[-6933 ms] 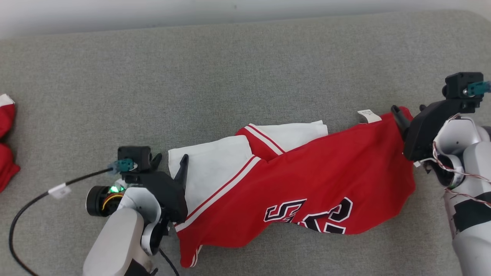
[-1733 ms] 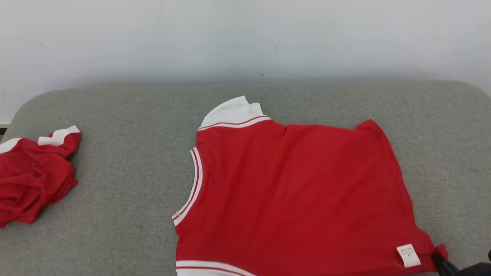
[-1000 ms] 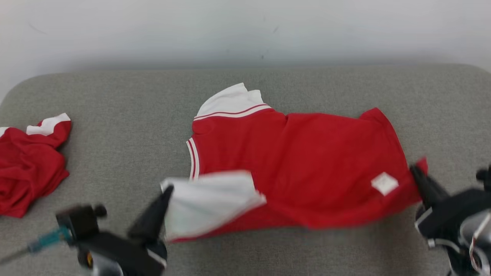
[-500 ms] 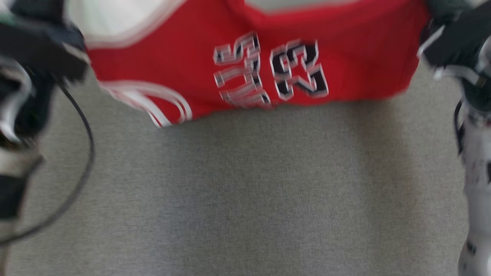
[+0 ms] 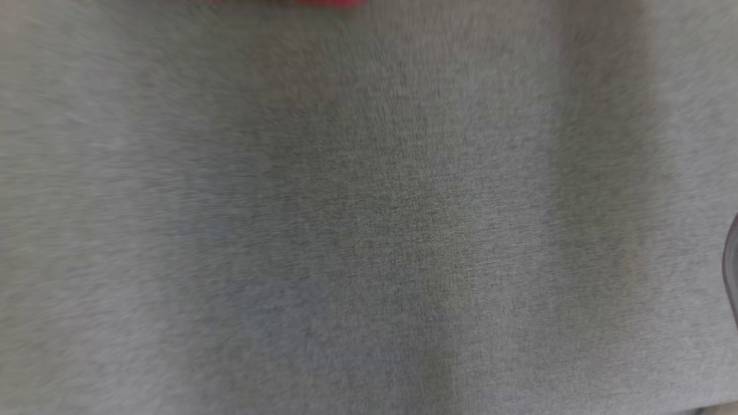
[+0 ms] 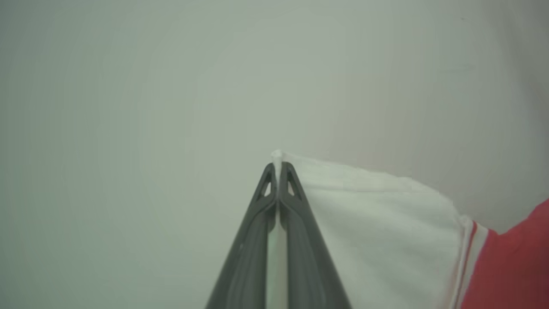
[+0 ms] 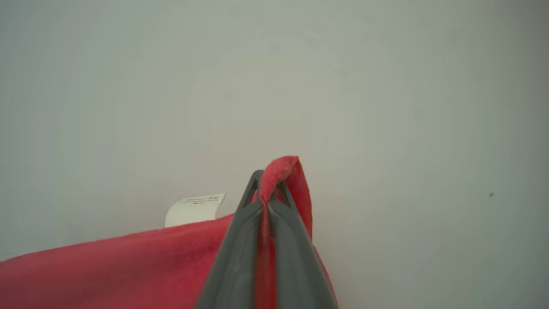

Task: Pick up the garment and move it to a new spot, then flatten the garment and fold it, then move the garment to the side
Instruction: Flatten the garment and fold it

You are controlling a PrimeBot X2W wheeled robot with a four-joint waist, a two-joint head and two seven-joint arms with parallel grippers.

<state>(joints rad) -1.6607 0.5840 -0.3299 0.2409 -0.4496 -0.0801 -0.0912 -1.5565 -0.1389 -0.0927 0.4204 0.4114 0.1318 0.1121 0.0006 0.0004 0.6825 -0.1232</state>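
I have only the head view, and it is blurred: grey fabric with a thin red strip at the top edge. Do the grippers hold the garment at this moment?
Observer: Yes for the left one. In its wrist view, the left gripper is shut on a white corner of the garment.
Operator: And the right one?
Observer: The right gripper is shut on a red corner, and the cloth folds over its tips.
Operator: Which edge is that?
Observer: I cannot say, but a white label sticks up from the red edge beside it.
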